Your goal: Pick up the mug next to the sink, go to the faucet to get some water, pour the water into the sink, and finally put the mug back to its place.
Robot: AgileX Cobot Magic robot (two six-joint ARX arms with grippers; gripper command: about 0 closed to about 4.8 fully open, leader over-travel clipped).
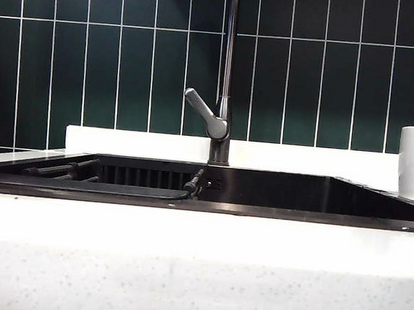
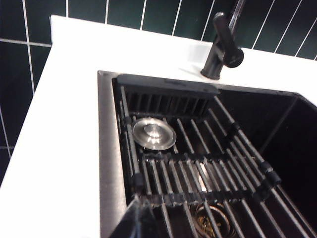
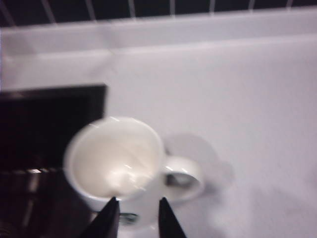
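Sitting upright on the white surface point(image 3: 257, 109) just beside the sink point(image 3: 49, 129), the mug point(image 3: 119, 163) could tip if the part-open right gripper point(image 3: 136, 210) clips its rim. Left gripper point(image 2: 134, 220) hangs closed over the sink rack point(image 2: 198, 168).

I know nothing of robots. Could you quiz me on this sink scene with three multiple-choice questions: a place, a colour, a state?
1. The mug stands: A on the counter beside the sink; B inside it; C on a shelf.
2. The wall tiles are: A red; B dark green; C yellow.
3. The mug is: A upright; B on its side; C upside down.
A: it sits on white counter, by the open right gripper. B: the exterior view shows green. A: its mouth faces up. The shut left gripper hangs over the sink.
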